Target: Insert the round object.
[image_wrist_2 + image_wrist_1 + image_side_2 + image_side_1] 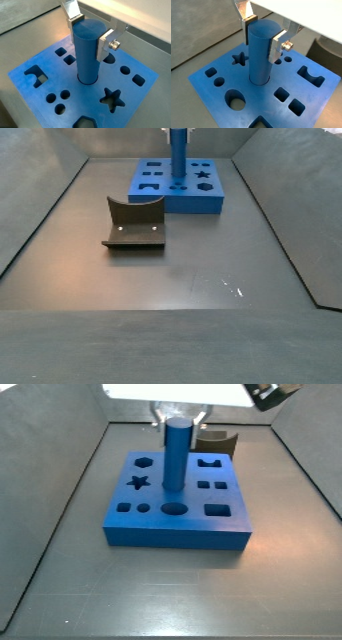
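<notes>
The round object, a long smooth blue cylinder peg, stands upright with its lower end in the round hole in the middle of the flat blue block. Both wrist views show this, as do both side views. My gripper is straight above the block. Its silver fingers sit on either side of the peg's upper end and look pressed against it. Most of the peg rises above the block.
The block has several other shaped holes, among them a star, squares and small rounds. The dark fixture stands on the grey floor beside the block. Grey walls close in the floor on the sides.
</notes>
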